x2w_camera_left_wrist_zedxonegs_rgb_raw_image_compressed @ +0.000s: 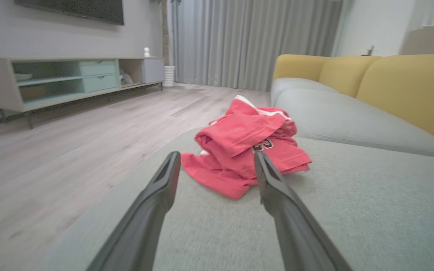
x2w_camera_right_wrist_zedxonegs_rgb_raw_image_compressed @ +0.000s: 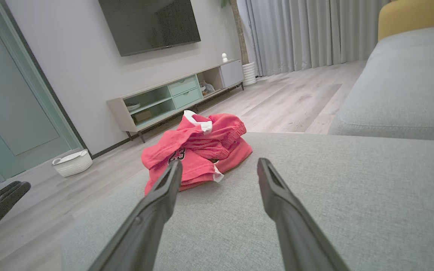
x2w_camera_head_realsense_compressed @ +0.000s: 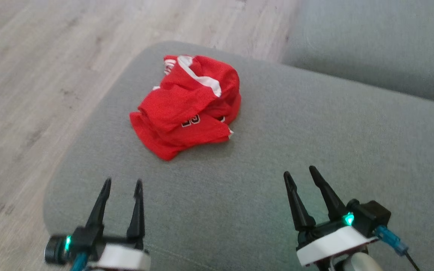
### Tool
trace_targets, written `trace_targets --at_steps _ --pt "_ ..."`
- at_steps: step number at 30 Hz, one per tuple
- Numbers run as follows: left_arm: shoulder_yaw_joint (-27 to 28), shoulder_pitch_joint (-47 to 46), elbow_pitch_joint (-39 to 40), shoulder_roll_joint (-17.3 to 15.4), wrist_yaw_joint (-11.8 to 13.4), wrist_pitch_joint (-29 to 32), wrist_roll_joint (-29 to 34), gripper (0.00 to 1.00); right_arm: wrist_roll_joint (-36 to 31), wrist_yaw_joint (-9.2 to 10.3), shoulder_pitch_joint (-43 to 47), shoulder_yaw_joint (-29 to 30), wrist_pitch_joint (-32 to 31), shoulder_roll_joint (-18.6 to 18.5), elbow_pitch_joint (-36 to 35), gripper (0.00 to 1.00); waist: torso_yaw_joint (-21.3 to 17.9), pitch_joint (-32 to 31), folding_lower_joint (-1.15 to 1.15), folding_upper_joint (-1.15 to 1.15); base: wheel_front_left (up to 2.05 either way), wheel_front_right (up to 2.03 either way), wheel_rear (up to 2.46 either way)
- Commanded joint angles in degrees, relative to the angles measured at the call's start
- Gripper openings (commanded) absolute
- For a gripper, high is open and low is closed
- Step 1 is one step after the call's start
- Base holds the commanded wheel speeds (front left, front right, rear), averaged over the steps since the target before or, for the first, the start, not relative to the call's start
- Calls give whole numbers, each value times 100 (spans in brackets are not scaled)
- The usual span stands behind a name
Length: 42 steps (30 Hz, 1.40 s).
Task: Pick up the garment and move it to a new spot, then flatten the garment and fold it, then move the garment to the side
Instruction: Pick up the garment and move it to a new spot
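The left gripper (x2w_camera_head_realsense_compressed: 123, 180) is open and holds nothing, with its two dark fingers spread. The right gripper (x2w_camera_head_realsense_compressed: 298, 170) is the same, open and empty. Both hang over the near part of the grey seat cushion (x2w_camera_head_realsense_compressed: 277, 150), and neither one touches the garment (x2w_camera_head_realsense_compressed: 187, 109).

The garment lies as a crumpled red heap on the far left part of this cushion, near the rounded edge where the wooden floor (x2w_camera_head_realsense_compressed: 32, 75) begins. A white trim runs over the top of the heap, and a part of the black number shows on one fold.

I judge that the first step, the picking up, is not yet done. The next move calls for a reach forward and down, and then a closing on a thick fold of the cloth. In the left wrist view the heap sits straight ahead between the fingers, so the left arm seems well placed for this.

Nothing stands between the grippers and the heap. The cloth is in many layers, so a shallow grip may take the top fold only. A push could also slide it toward the cushion's edge.

Around it there are a second grey cushion (x2w_camera_head_realsense_compressed: 371, 45), a yellow backrest (x2w_camera_left_wrist_zedxonegs_rgb_raw_image_compressed: 409, 86), a low media cabinet (x2w_camera_right_wrist_zedxonegs_rgb_raw_image_compressed: 171, 94), a white basket (x2w_camera_right_wrist_zedxonegs_rgb_raw_image_compressed: 73, 162) and grey curtains (x2w_camera_left_wrist_zedxonegs_rgb_raw_image_compressed: 254, 41), all well apart from the work.
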<state>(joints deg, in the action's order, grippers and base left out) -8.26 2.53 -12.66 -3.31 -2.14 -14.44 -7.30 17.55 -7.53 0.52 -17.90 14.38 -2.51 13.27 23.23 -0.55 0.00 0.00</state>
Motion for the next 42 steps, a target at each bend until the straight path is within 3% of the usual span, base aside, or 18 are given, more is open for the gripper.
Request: trace_targets --at_steps 1,5,10,14,22,29,30,31,32,42 --pt "93 -667 139 -100 -82 -56 140 100 -56 4 -375 -104 62 -37 -243 100 -260 337 0 0 0 0 0" --pt "-53 -1253 -299 -377 -243 85 317 100 -124 4 -518 -87 62 -37 -289 100 -511 678 0 0 0 0 0" --pt "-323 -2701 -1007 -861 -480 749 297 100 -245 4 -756 -49 62 -37 -361 100 -974 1307 0 0 0 0 0" --pt "-564 -3758 -1693 -1268 -528 1272 -71 100 -288 4 -928 -26 62 -37 -407 100 -1327 1720 0 0 0 0 0" --pt "-989 -5085 -2652 -1911 -533 1892 -1407 100 -262 4 -1157 20 62 -37 -520 100 -1766 2245 0 0 0 0 0" --pt "-1044 -5604 -3580 -2169 -534 2103 -1660 100 -234 4 -1296 59 62 -37 -542 100 -1946 2422 0 0 0 0 0" --pt "-1082 -5632 -3668 -2148 -534 2120 -1688 68 -235 4 -1304 65 62 -37 -537 100 -1958 2423 0 0 0 0 0" --pt "-1134 -5651 -3721 -2131 -534 2120 -1741 7 -236 4 -1314 72 62 -37 -531 100 -1971 2419 0 0 0 0 0" --pt "-1165 -5664 -3750 -2134 -534 2071 -1803 0 -235 4 -1324 80 62 -37 -525 100 -1987 2409 0 0 0 0 0" --pt "-1312 -5711 -3304 -2017 -535 351 -2038 0 -56 4 -1192 146 62 -37 -400 100 -1990 1734 0 0 0 0 0"
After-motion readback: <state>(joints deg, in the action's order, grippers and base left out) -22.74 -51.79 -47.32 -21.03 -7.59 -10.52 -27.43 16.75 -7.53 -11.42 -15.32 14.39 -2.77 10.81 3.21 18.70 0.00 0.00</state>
